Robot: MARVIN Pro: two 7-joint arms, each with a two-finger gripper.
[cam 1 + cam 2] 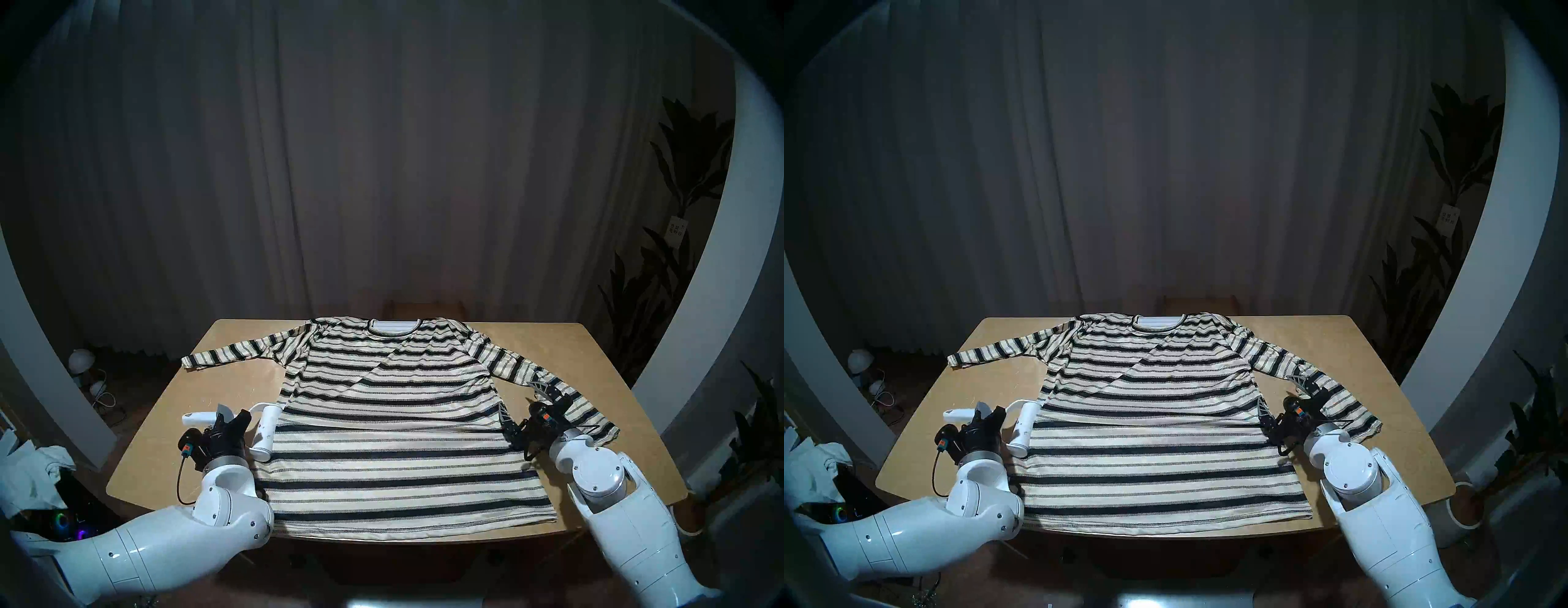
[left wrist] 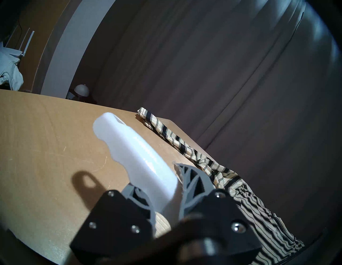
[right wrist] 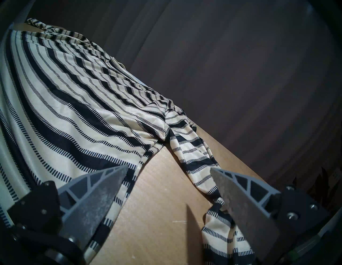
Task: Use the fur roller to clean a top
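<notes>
The top (image 1: 390,407) (image 1: 1157,407), cream with black stripes, lies flat on the table with its neck at the far edge and both sleeves spread. My left gripper (image 1: 229,418) (image 1: 987,414) (image 2: 166,185) is shut on the curved white handle of the fur roller (image 1: 267,431) (image 1: 1023,429) (image 2: 137,153). The roller's fat cylinder lies along the top's left side edge, its near end over the fabric. My right gripper (image 1: 519,397) (image 1: 1278,392) (image 3: 168,168) stands open, low over the table. One finger is at the top's right side (image 3: 74,111), the other on the right sleeve.
The wooden table (image 1: 169,424) shows bare strips left and right of the top. A dark curtain hangs behind it. Leafy plants (image 1: 679,212) stand at the right. On the floor at the left are a small lamp (image 1: 80,361) and a pile of pale cloth (image 1: 38,471).
</notes>
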